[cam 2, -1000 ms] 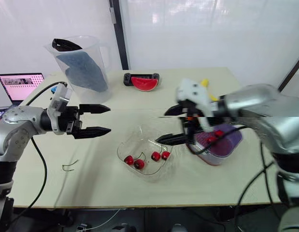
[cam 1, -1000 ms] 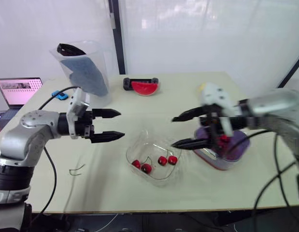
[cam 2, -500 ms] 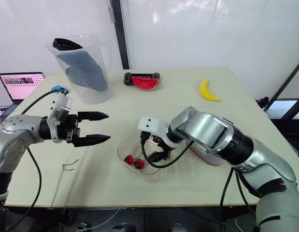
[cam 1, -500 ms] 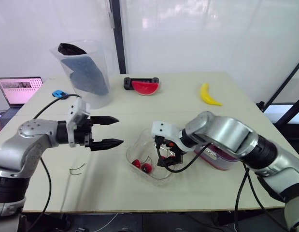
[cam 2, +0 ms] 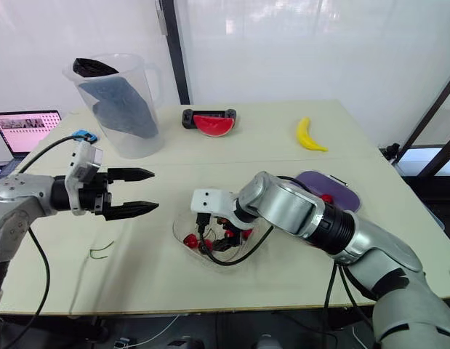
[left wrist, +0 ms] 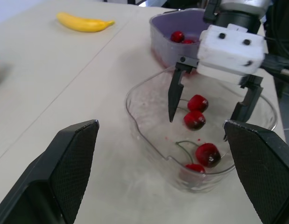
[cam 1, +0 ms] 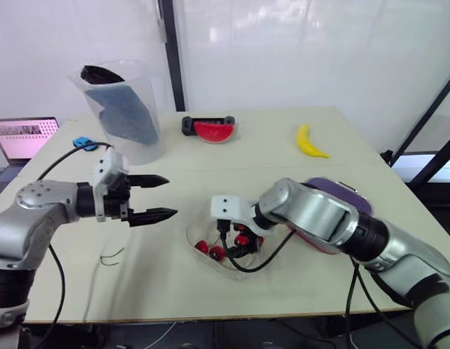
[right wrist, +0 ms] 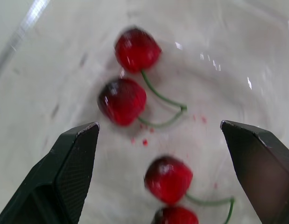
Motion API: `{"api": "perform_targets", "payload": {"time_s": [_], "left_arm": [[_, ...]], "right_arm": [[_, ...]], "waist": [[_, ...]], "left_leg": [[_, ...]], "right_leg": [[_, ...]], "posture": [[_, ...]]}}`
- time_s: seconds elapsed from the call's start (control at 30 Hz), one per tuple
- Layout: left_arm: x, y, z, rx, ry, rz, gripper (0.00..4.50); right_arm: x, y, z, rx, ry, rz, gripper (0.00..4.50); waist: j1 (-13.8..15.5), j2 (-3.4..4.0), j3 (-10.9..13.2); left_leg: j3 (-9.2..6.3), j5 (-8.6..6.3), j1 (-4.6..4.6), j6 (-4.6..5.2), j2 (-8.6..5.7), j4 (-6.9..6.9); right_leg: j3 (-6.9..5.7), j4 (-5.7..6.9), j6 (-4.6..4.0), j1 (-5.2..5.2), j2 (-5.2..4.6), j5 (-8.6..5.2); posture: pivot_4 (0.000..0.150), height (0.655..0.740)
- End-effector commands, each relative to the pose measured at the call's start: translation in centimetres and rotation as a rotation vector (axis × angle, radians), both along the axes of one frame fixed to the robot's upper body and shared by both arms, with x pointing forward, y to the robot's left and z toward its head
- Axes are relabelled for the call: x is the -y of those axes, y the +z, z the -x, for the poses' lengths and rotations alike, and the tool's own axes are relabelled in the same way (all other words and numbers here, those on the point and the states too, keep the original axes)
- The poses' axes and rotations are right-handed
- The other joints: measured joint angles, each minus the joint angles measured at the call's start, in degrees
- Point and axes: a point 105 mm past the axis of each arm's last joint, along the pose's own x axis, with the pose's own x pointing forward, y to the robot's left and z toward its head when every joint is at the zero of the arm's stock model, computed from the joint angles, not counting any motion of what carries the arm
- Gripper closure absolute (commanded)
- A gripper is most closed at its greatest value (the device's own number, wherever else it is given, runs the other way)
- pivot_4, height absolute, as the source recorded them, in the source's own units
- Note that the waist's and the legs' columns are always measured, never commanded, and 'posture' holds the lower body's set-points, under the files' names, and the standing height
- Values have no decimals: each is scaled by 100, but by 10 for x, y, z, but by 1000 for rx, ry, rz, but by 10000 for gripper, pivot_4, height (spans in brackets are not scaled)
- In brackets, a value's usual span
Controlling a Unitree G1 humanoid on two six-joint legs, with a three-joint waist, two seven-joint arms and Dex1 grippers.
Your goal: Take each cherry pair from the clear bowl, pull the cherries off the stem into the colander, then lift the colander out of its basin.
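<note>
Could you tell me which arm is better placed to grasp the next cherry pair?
Right, probably: the right gripper is open inside the clear bowl, straddling a cherry pair. The left gripper hovers open outside the bowl, apart from it.

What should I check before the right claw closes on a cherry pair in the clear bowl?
1. Right claw open: ok.
2. Right claw inside clear bowl, above the cherries: ok.
3. Cherry pair stems joined: ok.
4. Claw low enough to catch the pair: cannot tell.
5. Left claw open, apart from the bowl: ok.
6. Colander uncovered, some cherries inside: ok.
</note>
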Motion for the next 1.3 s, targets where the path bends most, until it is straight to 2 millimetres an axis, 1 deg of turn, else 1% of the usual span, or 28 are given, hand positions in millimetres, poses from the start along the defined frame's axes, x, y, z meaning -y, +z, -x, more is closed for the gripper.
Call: {"api": "perform_targets", "payload": {"time_s": [0.03,0.07,0.17,0.33,0.63,0.7,0.77,0.8,0.9,0.93,1.03,1.1,1.13,1.23,1.3], "left_arm": [[-8,16,0,68,20,-9,0],[-10,16,0,69,28,-13,0],[-14,17,-2,71,41,-16,0],[-14,16,-2,70,37,-20,0],[-12,15,-2,69,33,-21,0],[-12,15,-2,70,34,-23,0],[-13,15,-2,69,35,-26,0],[-13,15,-2,68,36,-25,0],[-12,16,-3,64,37,-17,0],[-12,17,-4,63,37,-10,0],[-11,21,-8,76,47,12,0],[-9,25,-9,76,51,40,0],[-8,27,-10,73,54,58,0],[-4,35,-13,61,63,130,0],[7,47,-13,52,46,240,0]], "right_arm": [[-8,1,5,6,63,-2,6288],[-9,-2,6,1,75,4,9452],[-12,-7,7,-15,88,8,23728],[-15,-15,3,-44,79,11,23728],[-18,-24,0,-67,71,5,23728],[-19,-25,1,-81,73,-1,29087],[-19,-23,1,-79,76,-11,35463],[-19,-20,0,-67,81,-15,37913],[-16,-2,-4,-6,91,-37,37913],[-15,4,-3,21,120,-43,37913],[-10,23,10,145,313,-75,37913],[-4,31,15,217,388,-74,37913],[-1,36,15,265,408,-71,37913],[4,58,3,513,435,-72,37913],[12,68,-5,602,413,-46,37913]], "waist": [[3,0,0],[1,-2,-1],[-1,-2,-1],[2,-3,-1],[0,-3,-1],[0,-3,-2],[-1,-3,-1],[-1,-3,-1],[3,-3,-1],[7,-3,-2],[16,-3,-1],[11,-3,-2],[9,-4,-2],[2,-5,-3],[7,-5,-2]], "left_leg": [[0,0,0,0,0,1],[0,0,0,0,0,2],[-1,0,0,-1,0,1],[-1,2,0,-3,-1,2],[-2,3,0,-5,-1,1],[-2,3,0,-6,-1,2],[-3,4,0,-7,-1,1],[-3,4,0,-7,-1,0],[-3,4,0,-7,-1,1],[-3,4,0,-7,-1,1],[-3,4,0,-7,-2,2],[-3,4,-1,-6,-3,3],[-1,3,0,-6,-3,3],[-1,3,0,-6,-2,2],[0,3,0,-6,-2,2]], "right_leg": [[0,0,0,0,0,0],[0,0,0,1,-1,0],[0,1,0,0,0,0],[-1,1,0,1,0,0],[-1,2,0,0,0,0],[-1,2,0,1,0,0],[-2,2,0,0,0,0],[-2,2,0,0,0,0],[-1,2,0,0,0,0],[-2,2,0,1,0,0],[-2,1,0,2,-1,0],[-4,0,0,4,-1,0],[-3,0,0,4,-1,0],[-3,1,0,3,0,0],[-3,2,0,1,0,0]], "posture": [[1500,7400],[1500,7400],[1500,7400],[1500,7400],[1500,7400],[1500,7400],[1500,7400],[1500,7400],[1500,7400],[1500,7400],[1500,7400],[1500,7400],[1500,7400],[1500,7400],[1500,7400]]}}
